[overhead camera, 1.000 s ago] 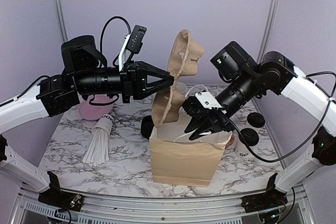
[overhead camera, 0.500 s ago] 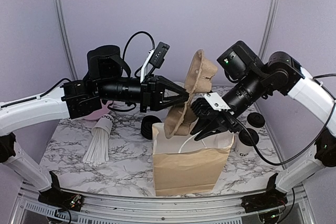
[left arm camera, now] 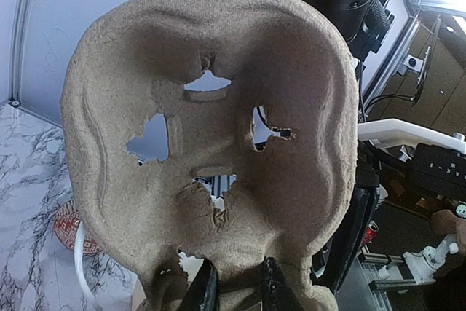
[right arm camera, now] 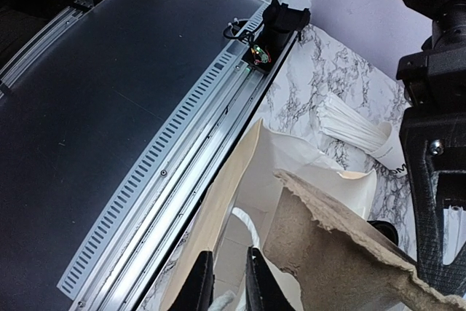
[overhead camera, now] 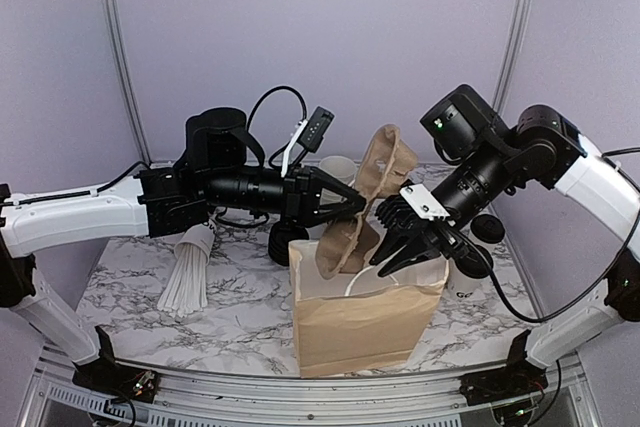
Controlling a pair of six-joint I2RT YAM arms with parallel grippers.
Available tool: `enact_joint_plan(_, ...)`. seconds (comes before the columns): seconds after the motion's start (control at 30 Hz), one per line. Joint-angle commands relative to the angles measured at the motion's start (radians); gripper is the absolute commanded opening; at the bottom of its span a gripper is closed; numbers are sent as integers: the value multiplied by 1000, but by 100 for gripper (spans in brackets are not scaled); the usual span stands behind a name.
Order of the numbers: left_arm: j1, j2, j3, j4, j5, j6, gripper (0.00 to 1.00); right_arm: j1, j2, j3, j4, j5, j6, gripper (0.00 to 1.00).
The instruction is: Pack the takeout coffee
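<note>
A brown paper bag stands open at the front middle. My left gripper is shut on a brown pulp cup carrier and holds it on edge, its lower end inside the bag's mouth. The carrier fills the left wrist view, pinched at its narrow middle by the left gripper. My right gripper is part open at the bag's handle; it also shows in the right wrist view. One takeout coffee stands right of the bag, partly hidden. Another black lid sits behind it, and one left of the bag.
A white cup of paper-wrapped straws lies on its side at the left. A white lidless cup stands behind the carrier. The table's near metal rail runs just below the bag.
My left arm has swung right and down, bringing the carrier from above the bag's left side into its mouth. My right gripper stays at the bag's handle, shifted slightly right.
</note>
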Motion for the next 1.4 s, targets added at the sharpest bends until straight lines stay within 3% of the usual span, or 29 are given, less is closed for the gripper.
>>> enact_joint_plan(0.0, 5, -25, 0, 52, 11, -27, 15, 7, -22, 2, 23, -6, -2, 16)
enact_joint_plan(0.37, -20, -21, -49, -1, -10, 12, 15, 7, -17, 16, 36, 12, 12, 15)
enact_joint_plan(0.57, -70, 26, 98, -315, -143, 195, 15, 7, 0, 27, 29, 4, 15, 17)
enact_joint_plan(0.7, -79, 34, 125, -405, -180, 230, 15, 6, 5, 36, 26, 8, 19, 18)
enact_joint_plan(0.77, -81, 33, 143, -459, -191, 247, 15, 6, 5, 44, 19, 1, 23, 22)
enact_joint_plan(0.9, -84, 36, 165, -551, -207, 272, 15, -8, -8, 91, 1, -12, 32, 41)
enact_joint_plan(1.0, -95, 40, 169, -594, -220, 288, 15, -90, -25, 145, -14, -87, 17, 56)
enact_joint_plan(1.1, -112, 57, 188, -652, -246, 312, 15, -221, -49, 173, -12, -175, -6, 62)
enact_joint_plan(1.37, -135, 100, 234, -744, -307, 354, 15, -485, -58, 70, 8, -334, -24, 65)
